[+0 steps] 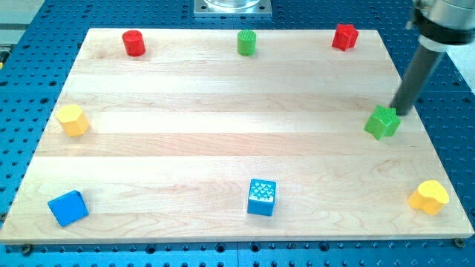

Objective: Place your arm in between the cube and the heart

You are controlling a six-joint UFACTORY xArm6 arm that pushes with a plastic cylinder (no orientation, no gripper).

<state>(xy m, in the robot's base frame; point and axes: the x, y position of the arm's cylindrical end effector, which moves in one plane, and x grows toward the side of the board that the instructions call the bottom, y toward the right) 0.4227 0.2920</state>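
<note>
Two task pieces lie below my tip (401, 113) on the wooden table (223, 133): a blue cube (261, 197) with a pale speckled top, far lower left, and a rounded yellow heart (429, 196), nearer, lower right. My tip, a bare rod end gripping nothing, stands just beside a green block (382, 122).

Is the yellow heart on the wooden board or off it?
On. The yellow heart rests wholly on the wooden board, near its bottom right corner.

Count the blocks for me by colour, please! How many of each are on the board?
Red: 2, a cylinder and a star-like block
Green: 2, a cylinder and a star-like block
Yellow: 2, a hexagon and a heart
Blue: 2, a slanted block and a cube
Total: 8
</note>
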